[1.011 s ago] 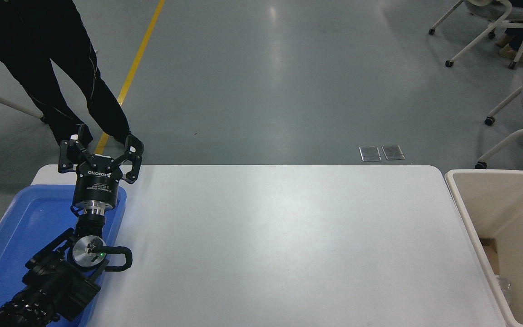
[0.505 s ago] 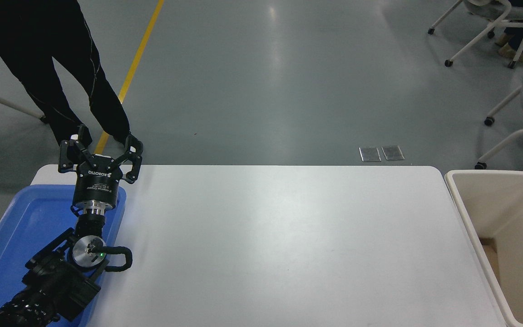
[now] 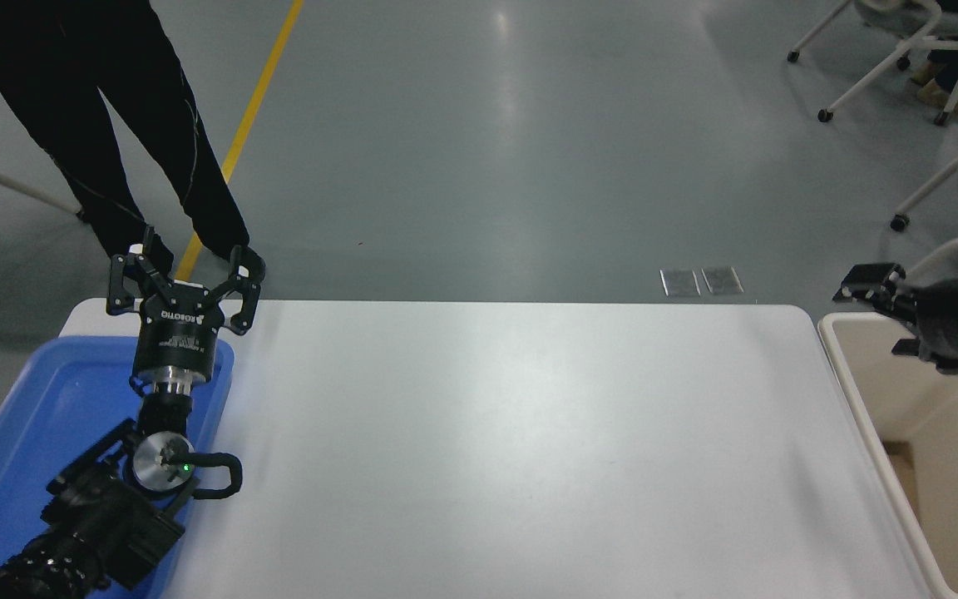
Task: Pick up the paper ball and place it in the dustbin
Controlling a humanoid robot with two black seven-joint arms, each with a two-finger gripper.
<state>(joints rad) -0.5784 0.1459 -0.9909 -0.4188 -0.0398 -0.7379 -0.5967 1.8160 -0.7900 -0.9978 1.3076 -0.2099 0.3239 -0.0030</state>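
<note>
Since half a second ago, the right gripper point(image 3: 870, 312) has risen from inside the dustbin point(image 3: 861, 399) to the bin's far rim and now shows much more of its black body, pointing toward the picture's left from the right edge. Its two fingers stand apart, one above the far rim and one lower over the bin's mouth, with nothing between them. A second ago a tan scrap showed at the right edge inside the bin; now the paper ball cannot be seen anywhere, and the part of the bin on show gives no clear sight of it.

Nearest the camera, the left arm lies parked at the lower left, over the blue tray point(image 3: 46, 399). What shows of the tray's floor is bare blue plastic; the arm covers the rest. The left gripper point(image 3: 184, 287) sits at the tray's far corner, over the table's far left edge, well apart from the right gripper across the whole width of the white table point(image 3: 512, 449). Its fingers are spread wide and hold nothing.

Below and nearward of the right gripper, the dustbin stands just beside the table's right edge, its thick cream rim running close along it. Inside, beneath the right gripper, the pale walls drop to a darker brown patch near the inner left wall; I cannot tell what that patch is.

Beyond the table, behind the left gripper, a person point(image 3: 113, 125) in dark trousers stands on the grey floor beside a yellow line point(image 3: 246, 125). Beyond the right gripper, white-framed chairs point(image 3: 886, 50) stand on castors.
</note>
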